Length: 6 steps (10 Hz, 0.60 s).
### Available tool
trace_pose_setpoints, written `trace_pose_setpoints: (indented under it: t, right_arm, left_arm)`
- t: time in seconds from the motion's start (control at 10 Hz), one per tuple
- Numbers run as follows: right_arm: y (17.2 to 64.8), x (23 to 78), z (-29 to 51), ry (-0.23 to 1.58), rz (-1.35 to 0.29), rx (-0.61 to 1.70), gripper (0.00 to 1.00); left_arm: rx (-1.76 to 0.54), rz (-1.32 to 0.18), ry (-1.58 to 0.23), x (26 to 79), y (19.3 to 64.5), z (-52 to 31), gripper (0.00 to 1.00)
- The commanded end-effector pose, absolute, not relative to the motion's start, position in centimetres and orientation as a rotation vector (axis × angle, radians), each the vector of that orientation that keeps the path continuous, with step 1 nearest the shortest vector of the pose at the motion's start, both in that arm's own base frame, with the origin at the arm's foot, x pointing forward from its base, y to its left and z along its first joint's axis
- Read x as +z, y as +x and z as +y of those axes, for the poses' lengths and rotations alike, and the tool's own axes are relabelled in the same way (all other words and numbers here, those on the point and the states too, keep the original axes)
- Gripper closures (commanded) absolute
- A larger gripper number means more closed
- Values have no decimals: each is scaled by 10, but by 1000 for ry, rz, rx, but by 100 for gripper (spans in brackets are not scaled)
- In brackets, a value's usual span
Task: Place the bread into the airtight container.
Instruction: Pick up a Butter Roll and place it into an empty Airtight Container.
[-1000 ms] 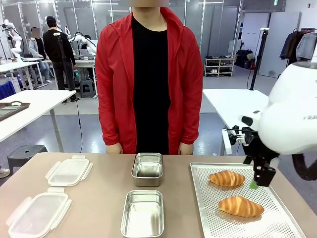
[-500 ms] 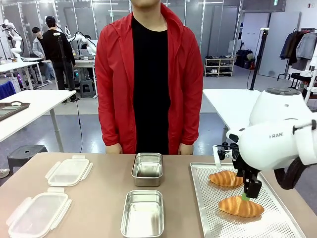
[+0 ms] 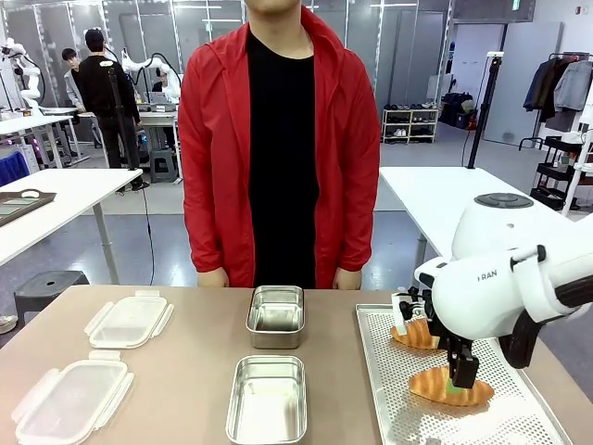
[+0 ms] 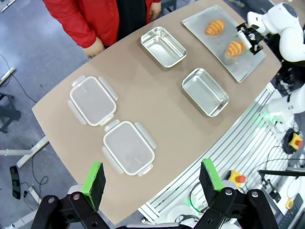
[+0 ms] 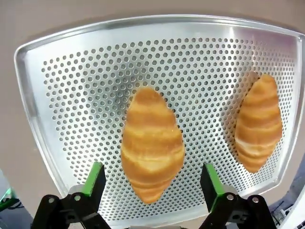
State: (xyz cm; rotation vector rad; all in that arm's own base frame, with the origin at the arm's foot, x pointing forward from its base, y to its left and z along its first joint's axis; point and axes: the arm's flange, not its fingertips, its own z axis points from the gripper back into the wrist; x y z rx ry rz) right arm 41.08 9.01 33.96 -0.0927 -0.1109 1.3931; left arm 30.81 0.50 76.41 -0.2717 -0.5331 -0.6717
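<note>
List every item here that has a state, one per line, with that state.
right gripper: jaws open, over near croissant
left gripper: jaws open, above table
near croissant: on tray, ungripped
far croissant: on tray
near steel container: empty, lidless
far steel container: empty, lidless
near lid: off, on table
far lid: off, on table

Near croissant (image 3: 426, 385) and far croissant (image 3: 414, 337), golden, lie flat on the tray (image 3: 394, 413); far container (image 3: 275, 309) and near container (image 3: 267, 399), steel, stand empty.
</note>
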Motion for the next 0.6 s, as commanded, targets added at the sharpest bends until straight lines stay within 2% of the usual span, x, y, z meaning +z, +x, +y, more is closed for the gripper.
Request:
trace_pose_setpoints:
  t: [0.0, 0.4, 0.5]
  right_arm:
    - [398, 316, 85, -112, -112, 1370, 0]
    - [407, 299, 80, -55, -111, 1353, 0]
    - [408, 301, 78, -44, -115, 1360, 7]
  left_arm:
    - [-690, -538, -269, 765, 308, 6, 0]
    - [-690, -538, -269, 765, 308, 6, 0]
    - [-690, -538, -269, 765, 308, 6, 0]
